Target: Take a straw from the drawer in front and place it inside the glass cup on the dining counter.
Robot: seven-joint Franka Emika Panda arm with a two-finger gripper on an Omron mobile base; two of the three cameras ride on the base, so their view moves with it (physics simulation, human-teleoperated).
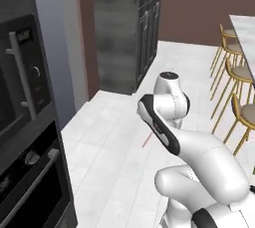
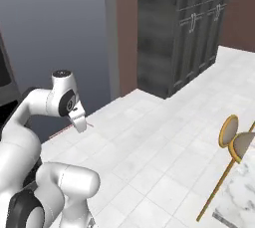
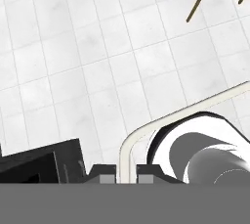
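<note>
Nearest, the folded arm fills the foreground. At left, an oven stack (image 1: 25, 137) borders open tiled floor (image 2: 164, 137). The gripper (image 2: 78, 121) is clenched, apparently on the straw (image 2: 62, 132), a thin pink line jutting from it, though faintly resolved. Level carriage is advised. At right, stools (image 1: 239, 112) edge the dining counter (image 1: 246, 35); wide clearance is needed.

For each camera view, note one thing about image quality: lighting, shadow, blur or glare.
Left base view: even light, soft-edged oven. Right base view: straw a faint thin line, cabinet grain smeared. Hand view: floor tiles flatly lit, no glare.
</note>
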